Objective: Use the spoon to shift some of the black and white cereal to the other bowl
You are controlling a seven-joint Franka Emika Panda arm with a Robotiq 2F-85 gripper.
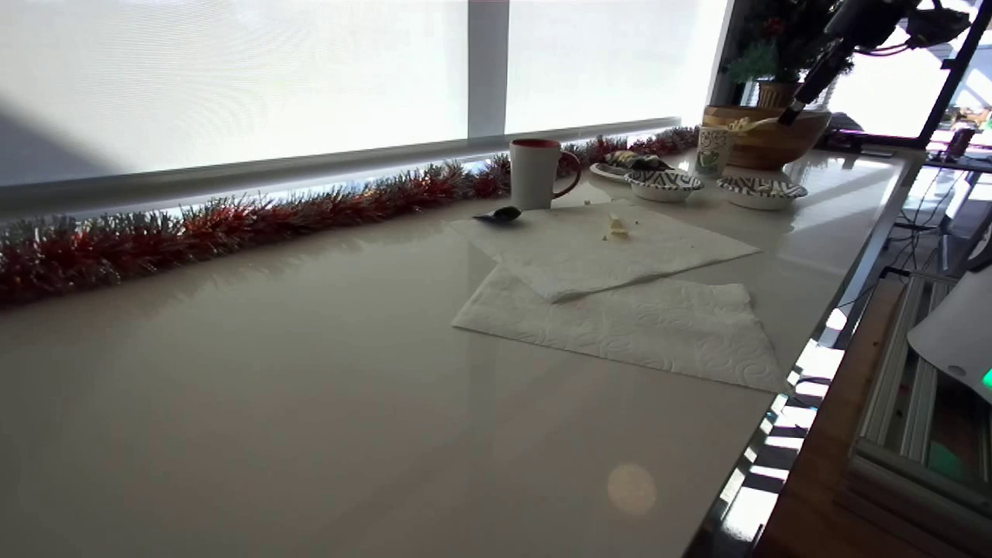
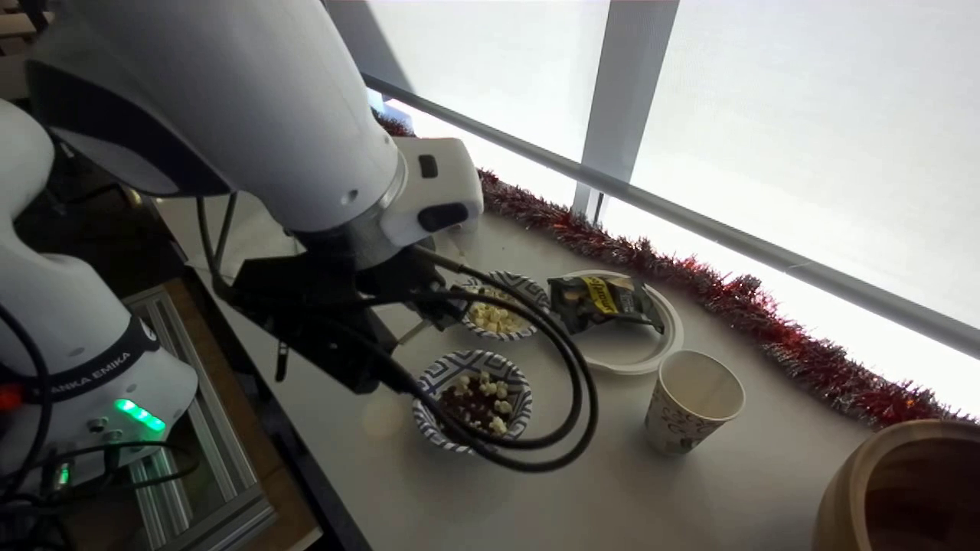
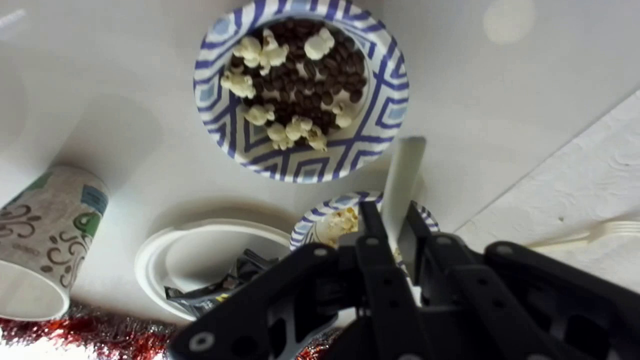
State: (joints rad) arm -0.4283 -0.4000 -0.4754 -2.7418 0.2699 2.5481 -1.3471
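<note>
Tool [image 3: 393, 216] around slim, perhaps plastic spoon [image 3: 406, 167].

In an exterior view, near bowl [image 2: 482, 361] left of the cup [image 2: 684, 417], far bowl [image 2: 524, 283] left of the plate [image 2: 624, 350], a packet [image 2: 605, 301] on it.

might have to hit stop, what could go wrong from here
The popcorn carried on the raised spoon could spill if the spoon twists in the hand. Tipping too early might drop the load into the gap between the popcorn bowl and the bowl of dark beans. A wide swing could perhaps knock over the upright paper cup near the bowls.
</note>
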